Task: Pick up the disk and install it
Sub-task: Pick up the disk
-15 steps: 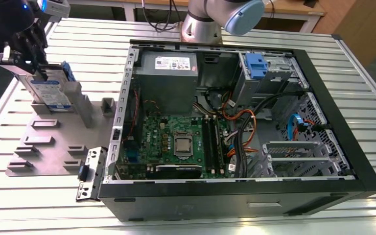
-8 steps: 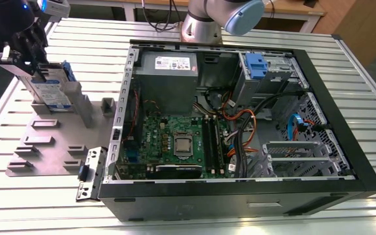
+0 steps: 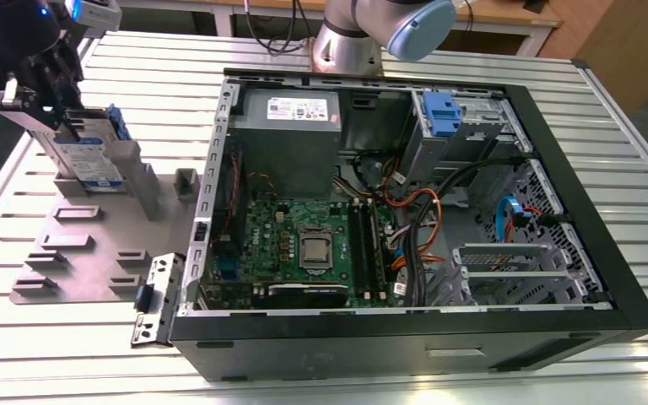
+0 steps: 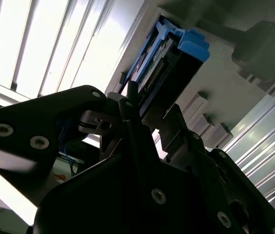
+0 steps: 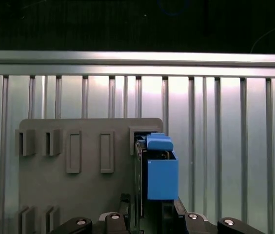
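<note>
So the disk (image 3: 88,162) stands on edge, long axis upright, at 6 o'clock right under the hand (image 3: 61,126); can't tell if it's pinched.

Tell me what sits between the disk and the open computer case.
In the exterior view, grey upright posts of the fixture plate stand between the disk and the computer case.

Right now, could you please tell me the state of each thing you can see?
computer case: on its side, panel off, open.
grey holder: flat on the table.
disk: upright on edge in the grey holder, outside the computer case.
gripper: at the disk's top; grip unclear.
blue bracket: seated in the upper drive bay.
</note>
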Robot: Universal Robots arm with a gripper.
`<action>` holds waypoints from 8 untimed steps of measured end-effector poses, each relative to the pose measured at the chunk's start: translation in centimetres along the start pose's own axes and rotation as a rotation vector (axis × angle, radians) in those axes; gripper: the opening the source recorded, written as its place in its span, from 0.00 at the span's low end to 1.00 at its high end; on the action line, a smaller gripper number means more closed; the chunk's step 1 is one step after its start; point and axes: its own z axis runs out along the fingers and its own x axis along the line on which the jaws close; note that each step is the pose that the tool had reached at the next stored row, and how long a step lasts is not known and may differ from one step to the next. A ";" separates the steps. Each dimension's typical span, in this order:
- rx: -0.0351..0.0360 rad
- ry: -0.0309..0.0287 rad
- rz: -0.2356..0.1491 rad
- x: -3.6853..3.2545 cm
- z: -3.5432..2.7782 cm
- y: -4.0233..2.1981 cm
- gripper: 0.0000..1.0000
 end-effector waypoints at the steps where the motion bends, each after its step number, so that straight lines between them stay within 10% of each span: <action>1: 0.0001 0.0001 0.003 -0.01 0.00 -0.02 0.44; 8: 0.0005 0.0000 0.019 -0.27 0.01 -0.07 0.44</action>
